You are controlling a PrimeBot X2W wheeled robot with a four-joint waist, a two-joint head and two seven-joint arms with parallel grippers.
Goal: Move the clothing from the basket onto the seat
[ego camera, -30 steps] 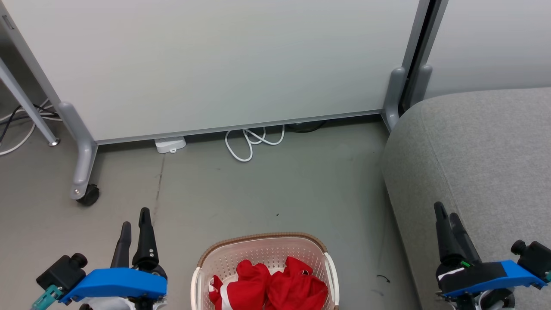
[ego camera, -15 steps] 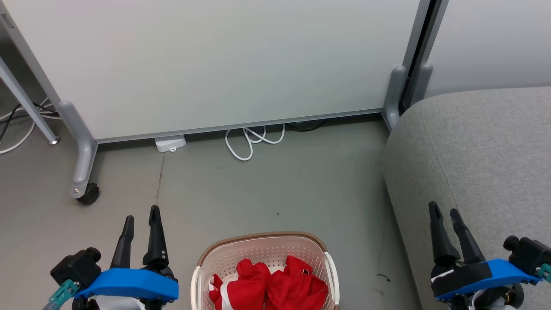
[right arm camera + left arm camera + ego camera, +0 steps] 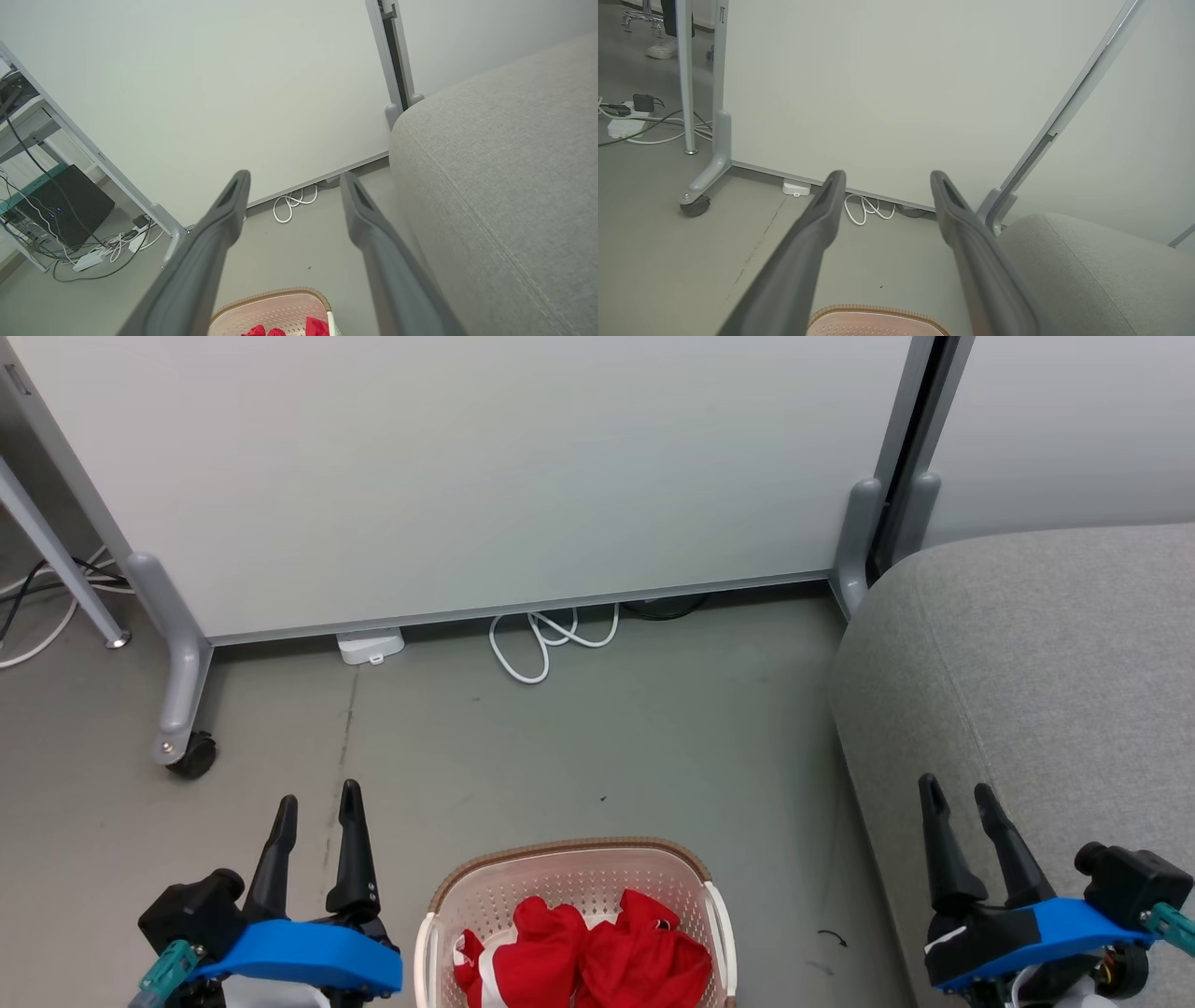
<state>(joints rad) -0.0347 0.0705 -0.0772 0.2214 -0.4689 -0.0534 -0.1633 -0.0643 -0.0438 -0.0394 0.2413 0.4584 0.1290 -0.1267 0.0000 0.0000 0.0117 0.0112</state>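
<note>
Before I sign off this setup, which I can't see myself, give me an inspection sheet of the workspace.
Surface: grey floor, few dark specks.
Job's things: red clothing bunched in the basket; grey seat at right, no clothing on it.
Clutter: small white box by the partition.
Grippers: left gripper and right gripper open, holding nothing.
Cables: white cable looped under the partition; power strip farther left.
Surroundings: a person's shoe beyond the partition.
</note>
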